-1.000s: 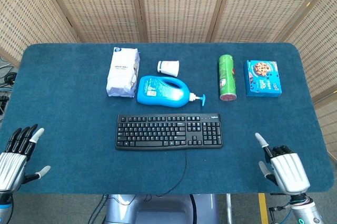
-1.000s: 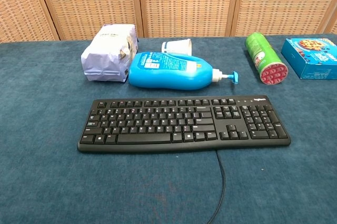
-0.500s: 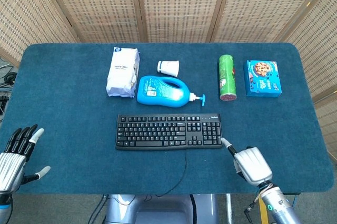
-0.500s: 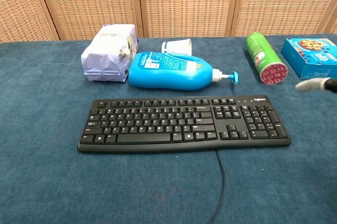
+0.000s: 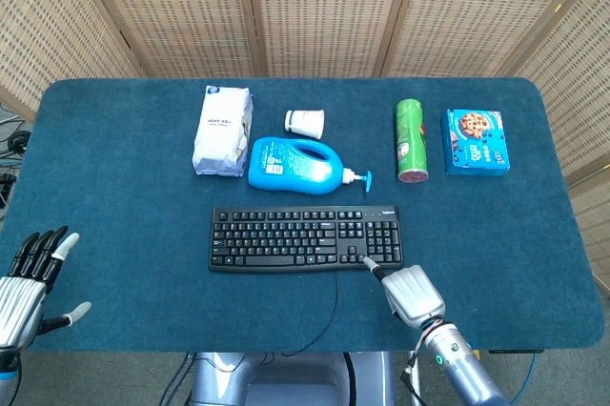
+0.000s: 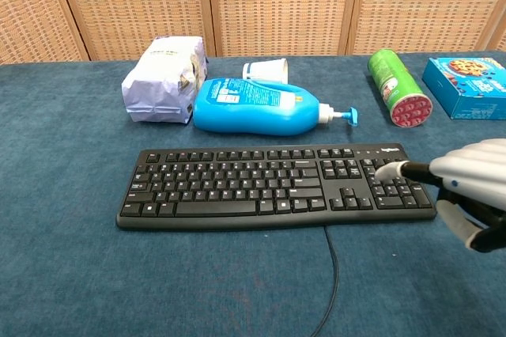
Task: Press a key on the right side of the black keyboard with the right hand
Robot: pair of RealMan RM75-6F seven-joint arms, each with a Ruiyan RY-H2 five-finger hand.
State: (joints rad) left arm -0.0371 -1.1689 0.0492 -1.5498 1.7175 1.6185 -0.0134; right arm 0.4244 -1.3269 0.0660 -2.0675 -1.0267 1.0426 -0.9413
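Note:
The black keyboard (image 5: 305,238) (image 6: 277,185) lies flat mid-table, its cable running toward me. My right hand (image 5: 412,294) (image 6: 473,185) is at the keyboard's front right corner. One finger (image 6: 389,169) is stretched out over the right-hand key block and the rest are curled in, holding nothing. Whether the fingertip touches a key I cannot tell. My left hand (image 5: 29,282) hovers at the table's near left edge with fingers spread and nothing in it; only the head view shows it.
Behind the keyboard lie a white bag (image 5: 222,130), a blue pump bottle (image 5: 294,166), a small white cup (image 5: 305,123), a green tube can (image 5: 411,140) and a blue cookie box (image 5: 476,141). The blue cloth table (image 5: 124,225) ends close behind my right hand.
My right hand has travelled left from the table's near right corner to the keyboard's right end, its stretched finger now over the keys. The left hand and the objects have not moved.

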